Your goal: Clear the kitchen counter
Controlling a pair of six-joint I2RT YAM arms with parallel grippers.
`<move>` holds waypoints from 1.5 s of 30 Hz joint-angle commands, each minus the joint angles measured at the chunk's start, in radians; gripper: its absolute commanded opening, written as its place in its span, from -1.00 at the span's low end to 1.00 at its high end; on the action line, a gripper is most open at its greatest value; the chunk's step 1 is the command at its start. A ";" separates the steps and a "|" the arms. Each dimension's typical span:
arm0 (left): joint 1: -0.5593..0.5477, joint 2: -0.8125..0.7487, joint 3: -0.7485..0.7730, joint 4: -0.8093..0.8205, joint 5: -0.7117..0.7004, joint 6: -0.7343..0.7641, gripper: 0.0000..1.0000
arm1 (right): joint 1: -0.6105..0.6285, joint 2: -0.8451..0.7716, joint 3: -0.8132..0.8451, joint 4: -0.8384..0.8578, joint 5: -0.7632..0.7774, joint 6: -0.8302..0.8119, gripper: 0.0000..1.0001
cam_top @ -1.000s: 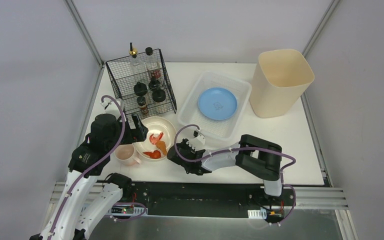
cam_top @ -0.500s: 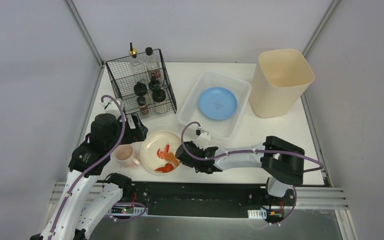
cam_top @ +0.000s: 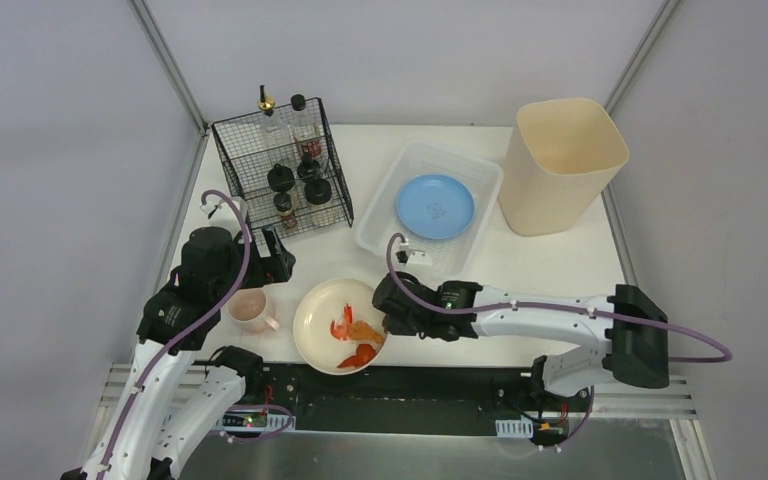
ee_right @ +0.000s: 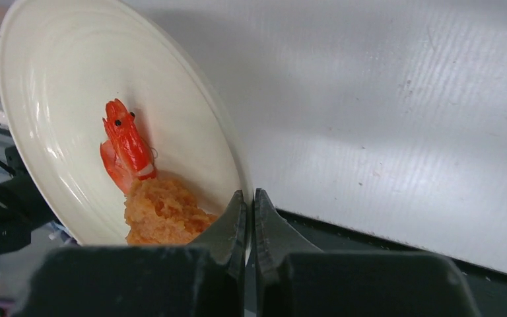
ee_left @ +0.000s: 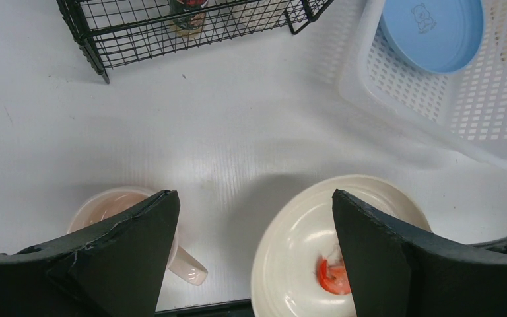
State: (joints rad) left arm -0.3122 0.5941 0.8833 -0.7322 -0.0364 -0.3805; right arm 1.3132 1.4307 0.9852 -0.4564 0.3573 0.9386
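A cream plate [cam_top: 325,318] with a red shrimp [ee_right: 127,146] and an orange fried lump [ee_right: 162,213] is in the air above the near edge of the white kitchen counter [cam_top: 550,270]. My right gripper [cam_top: 388,322] is shut on the plate's right rim [ee_right: 245,198]. The plate also shows in the left wrist view [ee_left: 290,244]. A pink mug [cam_top: 250,310] stands left of the plate. My left gripper [ee_left: 254,257] is open and empty, above the counter between mug [ee_left: 105,201] and plate.
A black wire rack [cam_top: 280,170] with bottles stands at the back left. A white perforated basket [cam_top: 390,215] holds a blue plate [cam_top: 434,206]. A tall cream bin [cam_top: 560,165] stands at the back right.
My right gripper has lifted the plate toward the near edge and to the right, away from the rack. The right arm has drawn back. The left arm and the mug have not moved.
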 commanded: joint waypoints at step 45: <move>0.010 0.013 -0.009 0.018 0.108 0.011 0.78 | -1.306 0.187 1.094 -0.540 -0.289 -0.363 -1.00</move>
State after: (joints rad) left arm -0.3122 0.6075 0.8742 -0.7319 0.0288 -0.3805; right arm 0.0879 1.5871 1.9949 -1.0012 0.0509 0.5350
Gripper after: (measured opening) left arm 0.890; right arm 0.025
